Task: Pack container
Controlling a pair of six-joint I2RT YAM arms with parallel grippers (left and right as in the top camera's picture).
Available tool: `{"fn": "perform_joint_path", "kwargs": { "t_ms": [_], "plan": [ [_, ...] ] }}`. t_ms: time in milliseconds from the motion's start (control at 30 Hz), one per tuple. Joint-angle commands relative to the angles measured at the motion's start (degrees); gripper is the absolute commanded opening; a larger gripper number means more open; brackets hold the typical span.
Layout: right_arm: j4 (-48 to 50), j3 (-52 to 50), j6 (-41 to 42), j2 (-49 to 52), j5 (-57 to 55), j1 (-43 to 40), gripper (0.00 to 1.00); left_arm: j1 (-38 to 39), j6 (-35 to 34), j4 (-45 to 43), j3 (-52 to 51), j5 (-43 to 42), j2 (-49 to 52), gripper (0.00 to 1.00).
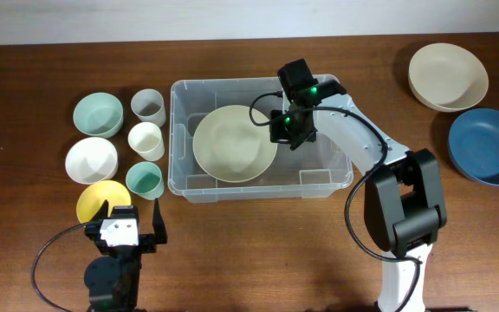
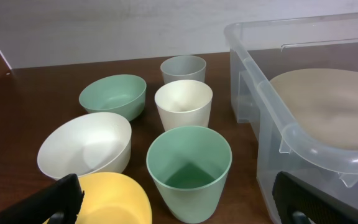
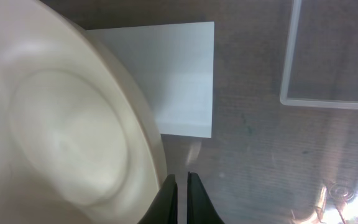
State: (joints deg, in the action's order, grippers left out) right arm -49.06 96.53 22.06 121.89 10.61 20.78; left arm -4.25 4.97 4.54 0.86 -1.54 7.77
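The clear container (image 1: 258, 84) stands mid-table with a large cream bowl (image 1: 232, 143) lying inside at its left. My right gripper (image 1: 286, 130) is down inside the container at the bowl's right rim. In the right wrist view its fingers (image 3: 180, 180) are shut with a hairline gap. They sit just beside the bowl's edge (image 3: 61, 130), above the white label (image 3: 179, 81) on the container base (image 3: 278, 155). My left gripper (image 1: 131, 208) is open and empty near the front left. Its fingers (image 2: 179, 199) straddle a green cup (image 2: 188, 168) and a yellow bowl (image 2: 114, 202). The container wall (image 2: 272, 124) is to their right.
Left of the container stand a mint bowl (image 1: 96, 113), a white bowl (image 1: 91, 159), the yellow bowl (image 1: 98, 199), a grey cup (image 1: 147, 106), a cream cup (image 1: 146, 140) and the green cup (image 1: 144, 179). A beige bowl (image 1: 447, 76) and a blue bowl (image 1: 487, 146) sit far right.
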Motion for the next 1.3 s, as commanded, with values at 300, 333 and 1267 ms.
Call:
{"fn": "perform_joint_path", "kwargs": {
  "t_ms": [300,333,1267],
  "plan": [
    [0.2,-0.2,-0.2,0.7,0.9,1.4,0.04,0.2,0.7,0.1,-0.3,-0.4,-0.1,0.99],
    [0.4,-0.2,-0.2,0.7,0.9,1.6,0.04,0.2,0.7,0.1,-0.3,-0.4,-0.1,1.0],
    [-17.0,23.8,-5.7,-5.4,-9.1,0.0,1.0,0.2,0.7,0.1,-0.3,-0.4,-0.1,1.0]
  ]
}}
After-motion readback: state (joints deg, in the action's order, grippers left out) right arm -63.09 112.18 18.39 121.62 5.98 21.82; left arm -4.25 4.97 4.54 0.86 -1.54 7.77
